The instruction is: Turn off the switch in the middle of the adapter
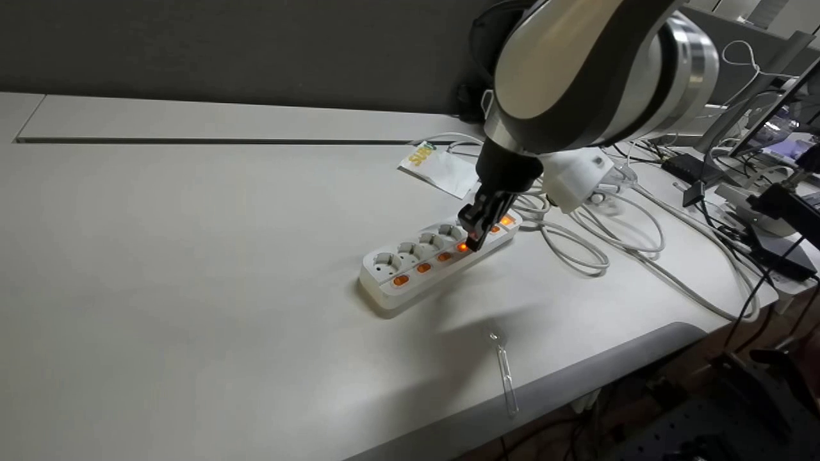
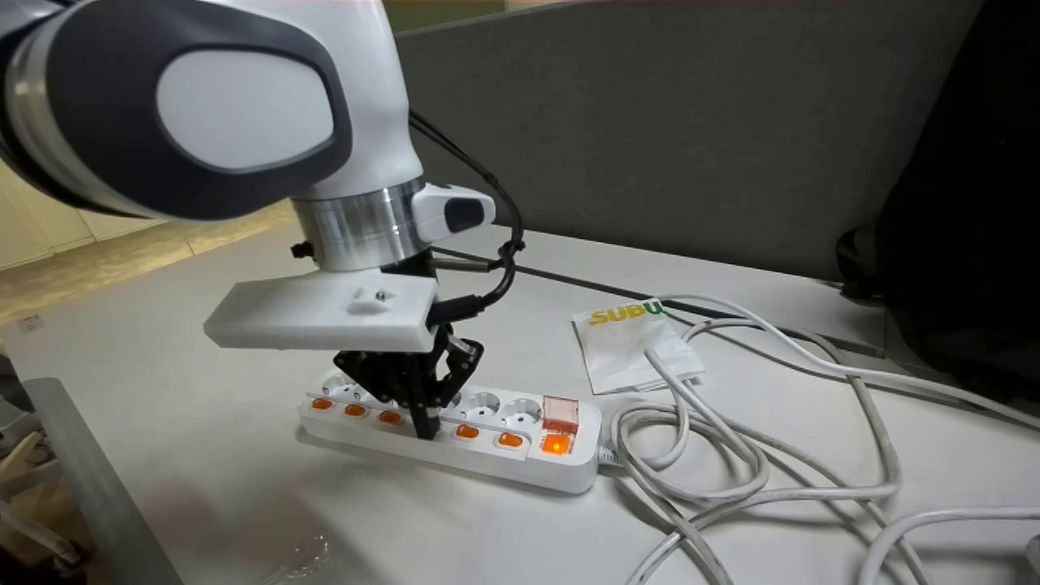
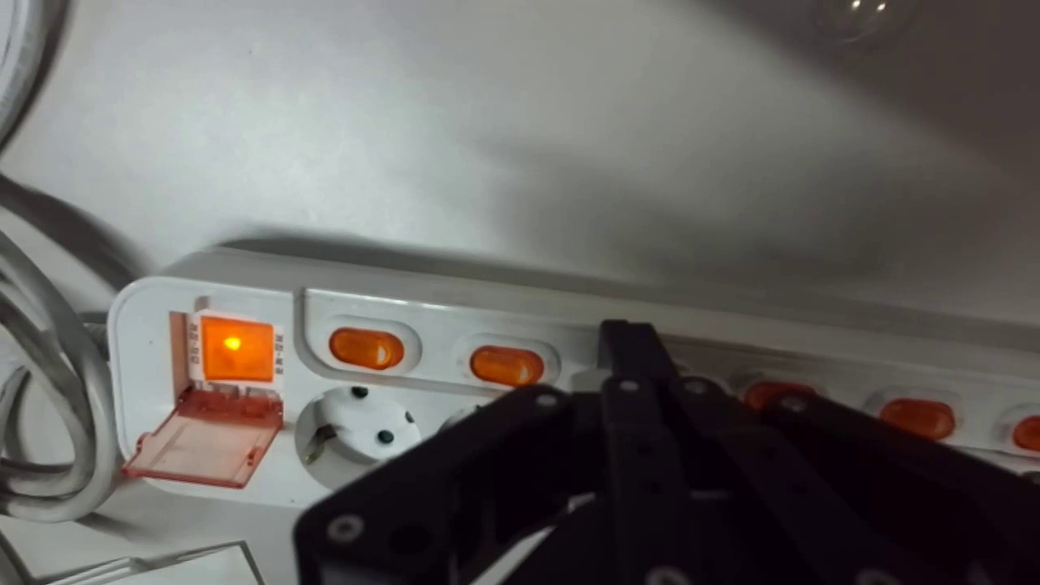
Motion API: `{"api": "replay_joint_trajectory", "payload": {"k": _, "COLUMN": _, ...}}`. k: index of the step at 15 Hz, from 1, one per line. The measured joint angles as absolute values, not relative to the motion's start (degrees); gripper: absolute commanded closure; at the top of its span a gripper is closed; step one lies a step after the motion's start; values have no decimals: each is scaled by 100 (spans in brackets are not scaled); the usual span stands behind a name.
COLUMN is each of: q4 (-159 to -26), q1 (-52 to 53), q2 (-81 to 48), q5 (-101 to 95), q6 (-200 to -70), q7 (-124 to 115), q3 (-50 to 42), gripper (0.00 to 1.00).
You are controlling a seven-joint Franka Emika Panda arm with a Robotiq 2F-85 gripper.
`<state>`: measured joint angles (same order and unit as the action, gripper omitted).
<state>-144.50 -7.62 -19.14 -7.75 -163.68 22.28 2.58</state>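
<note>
Power strip [image 2: 455, 452], face up on the bench [image 2: 203, 455] and well in from the bench's grey edge [image 1: 608, 368], carries orange rockers [image 2: 390, 417] along one long side. Seen from that side, three small rockers [image 2: 355, 410] come first at the left; we should leave those alone and let nothing drift their way. Next stands the tool [image 2: 426, 426], pointing down, closed up tip to tip with nothing in its grip: a single narrow poker, better suited to a press than a pinch. Its tip is at the fourth rocker [image 1: 463, 246], the middle one if we count the main switch [image 2: 556, 444] too. In an exterior view that rocker looks brighter than its neighbours, so we take it to be on. Whether the tip touches it or hovers just beside, we can't make out, nor which half is raised. We would centre on the raised half alone, push straight down until it tips, then lift straight off; a slanting push would likely slide the whole strip. Further right sit two more small rockers [image 2: 467, 431], then the lit main switch with its clear red cover [image 2: 561, 413] flipped up: knocking that would probably cut everything. At the far right, white cable [image 2: 829, 492] lies in slack loops, unlikely to tug.
</note>
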Motion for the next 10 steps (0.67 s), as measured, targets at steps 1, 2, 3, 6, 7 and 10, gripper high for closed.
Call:
{"api": "replay_joint_trajectory", "payload": {"k": 1, "q4": -14439, "q1": -759, "q2": -1917, "q5": -775, "q6": -16346, "q7": 2228, "q3": 258, "gripper": 100}}
{"api": "replay_joint_trajectory", "payload": {"k": 2, "q4": -14430, "q1": -757, "q2": -1919, "q5": -775, "q6": -16328, "q7": 2228, "q3": 258, "gripper": 100}}
{"api": "replay_joint_trajectory", "payload": {"k": 3, "q4": -14424, "q1": -755, "q2": -1920, "q5": -775, "q6": -16315, "q7": 2229, "q3": 258, "gripper": 100}}
{"api": "replay_joint_trajectory", "payload": {"k": 6, "q4": -14417, "q1": -754, "q2": -1920, "q5": -775, "q6": -16300, "q7": 2229, "q3": 259, "gripper": 100}}
{"api": "replay_joint_trajectory", "payload": {"k": 7, "q4": -14415, "q1": -754, "q2": -1920, "q5": -775, "q6": -16296, "q7": 2229, "q3": 260, "gripper": 100}}
{"api": "replay_joint_trajectory", "payload": {"k": 10, "q4": -14407, "q1": -754, "q2": -1922, "q5": -775, "q6": -16281, "q7": 2229, "q3": 260, "gripper": 100}}
